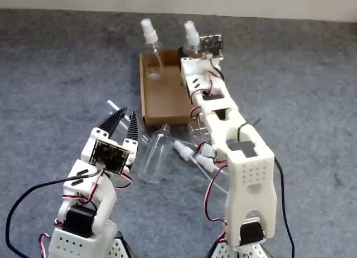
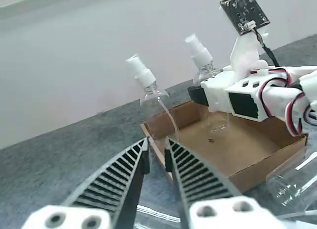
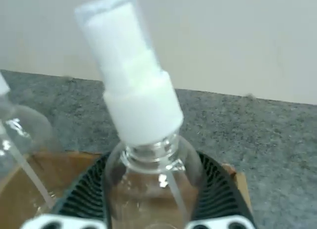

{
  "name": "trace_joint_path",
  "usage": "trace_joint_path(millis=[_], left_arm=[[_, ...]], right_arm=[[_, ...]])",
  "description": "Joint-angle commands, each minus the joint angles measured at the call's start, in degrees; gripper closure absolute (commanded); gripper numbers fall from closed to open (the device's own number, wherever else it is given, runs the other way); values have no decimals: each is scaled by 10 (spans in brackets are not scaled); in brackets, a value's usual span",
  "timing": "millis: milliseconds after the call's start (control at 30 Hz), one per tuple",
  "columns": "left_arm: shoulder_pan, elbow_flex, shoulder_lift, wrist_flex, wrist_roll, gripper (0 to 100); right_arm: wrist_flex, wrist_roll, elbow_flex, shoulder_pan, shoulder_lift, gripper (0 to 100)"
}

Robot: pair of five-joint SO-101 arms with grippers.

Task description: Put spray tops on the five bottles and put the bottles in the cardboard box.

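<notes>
My right claw [image 3: 148, 204] is clamped on a capped bottle [image 3: 148, 164]; the cardboard box [image 1: 162, 99] is directly beneath. I should lower straight, clear of the second bottle [image 1: 152, 49] alongside, and release once seated.

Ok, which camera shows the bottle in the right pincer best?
The right wrist view: the bottle is close up in the right pincer, spray top on. In the high and left wrist views the arm hides most of its body.

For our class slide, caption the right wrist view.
Right gripper clasps a spray-topped bottle at the cardboard box.
</notes>
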State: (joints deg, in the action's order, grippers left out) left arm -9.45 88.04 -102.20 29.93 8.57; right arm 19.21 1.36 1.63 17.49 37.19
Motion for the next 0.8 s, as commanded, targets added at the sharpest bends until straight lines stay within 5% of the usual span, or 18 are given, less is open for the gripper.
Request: trace_joint_path(millis=[0,400,767], left_arm=[[-12,-1,-3,-11,0,979],[-12,-1,-3,-11,0,979],[-12,-1,-3,-11,1,979]], right_arm=[[15,6,-53,-2,-9,995],[15,1,-61,6,25,990],[14,-62,-60,19,23,834]])
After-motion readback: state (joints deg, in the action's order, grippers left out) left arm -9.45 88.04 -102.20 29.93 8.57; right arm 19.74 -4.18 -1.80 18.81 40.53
